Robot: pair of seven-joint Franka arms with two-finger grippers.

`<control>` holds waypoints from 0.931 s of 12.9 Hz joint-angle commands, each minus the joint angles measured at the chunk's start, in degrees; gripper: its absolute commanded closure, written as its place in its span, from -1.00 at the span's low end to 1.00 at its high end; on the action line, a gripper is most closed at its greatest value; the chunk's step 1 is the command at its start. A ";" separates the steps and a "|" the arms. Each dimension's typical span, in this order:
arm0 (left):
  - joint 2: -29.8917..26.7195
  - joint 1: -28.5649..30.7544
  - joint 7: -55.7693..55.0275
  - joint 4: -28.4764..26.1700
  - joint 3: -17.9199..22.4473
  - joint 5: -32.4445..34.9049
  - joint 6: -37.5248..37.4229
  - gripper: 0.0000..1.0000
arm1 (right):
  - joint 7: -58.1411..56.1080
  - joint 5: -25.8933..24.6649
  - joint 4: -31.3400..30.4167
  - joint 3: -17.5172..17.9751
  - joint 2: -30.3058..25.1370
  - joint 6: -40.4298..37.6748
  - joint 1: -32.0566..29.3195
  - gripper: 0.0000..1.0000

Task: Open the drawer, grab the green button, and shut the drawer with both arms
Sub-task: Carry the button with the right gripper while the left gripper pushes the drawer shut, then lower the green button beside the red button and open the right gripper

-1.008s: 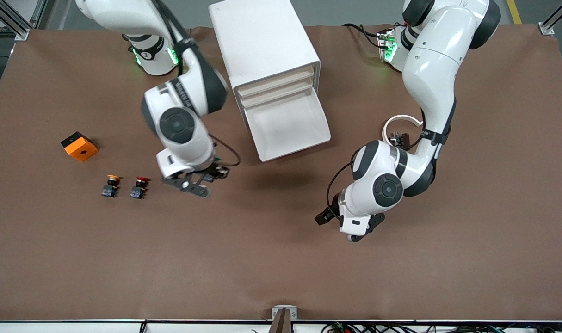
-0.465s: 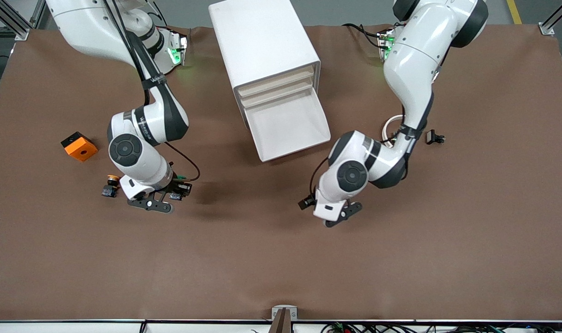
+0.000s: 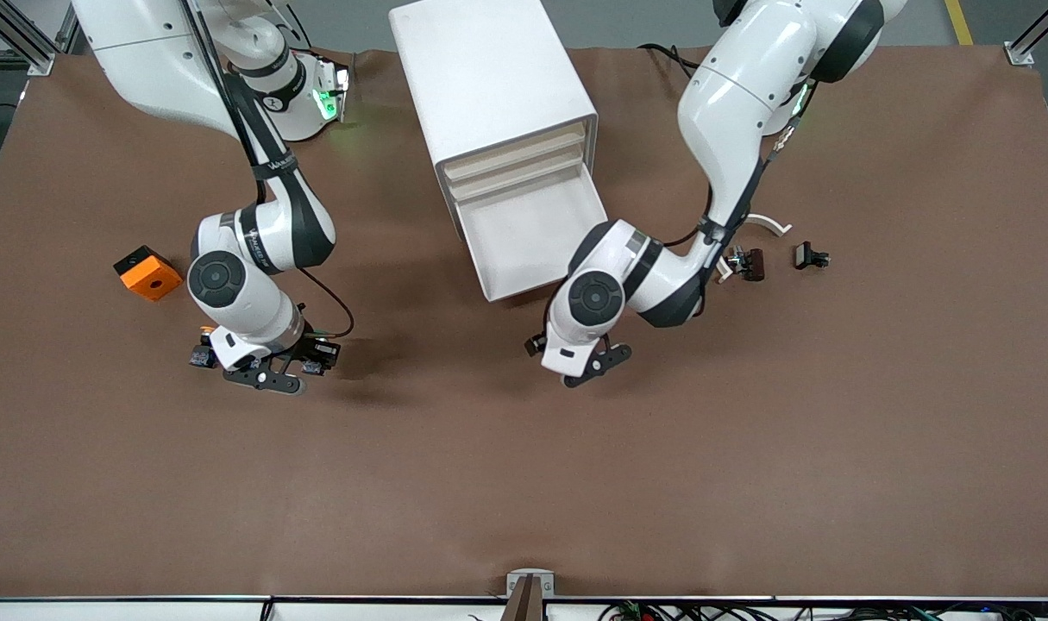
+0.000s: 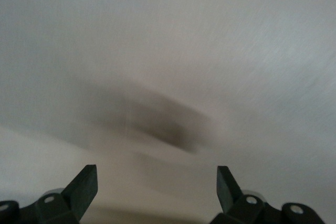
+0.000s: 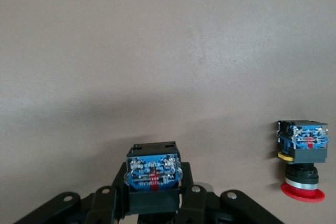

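Front view gives me a brown counter [image 3: 524, 483] with a wrinkled cover, grey floor above its top edge, metal frame posts at the corners and cables along the near edge. The white cabinet [image 3: 489, 78] stands between the two bases, and its bottom drawer [image 3: 536, 237] is pulled out. My right gripper [image 3: 265, 373] is over the counter near the orange block [image 3: 147, 272], its jaws pinching the button [image 5: 153, 171] by its black and blue body, cap hidden. A red-capped button [image 5: 303, 156] stands just beside it. My left gripper [image 3: 588, 362] hangs over bare counter nearer the camera than the drawer, jaws spread. Small black parts [image 3: 810, 256] lie toward the left arm's end.
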 commanded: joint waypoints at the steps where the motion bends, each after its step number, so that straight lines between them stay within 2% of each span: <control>1: -1.39 0.12 -1.44 -1.29 -1.93 1.12 -4.53 -1.00 | -0.17 -0.83 -1.64 1.13 0.39 1.79 -2.92 1.00; 6: -2.44 0.30 -3.81 -0.94 -4.75 1.03 -10.42 -1.00 | -0.17 -0.83 -1.64 1.13 1.45 1.88 -4.07 1.00; 9: -2.79 0.30 -6.44 -0.76 -5.89 0.68 -11.66 -1.00 | -0.25 -0.83 -3.57 1.13 1.72 5.56 -4.07 1.00; 12: -3.06 0.91 -8.81 -0.76 -8.00 0.59 -12.36 -1.00 | -0.25 -0.74 -3.93 1.13 2.33 5.92 -4.42 1.00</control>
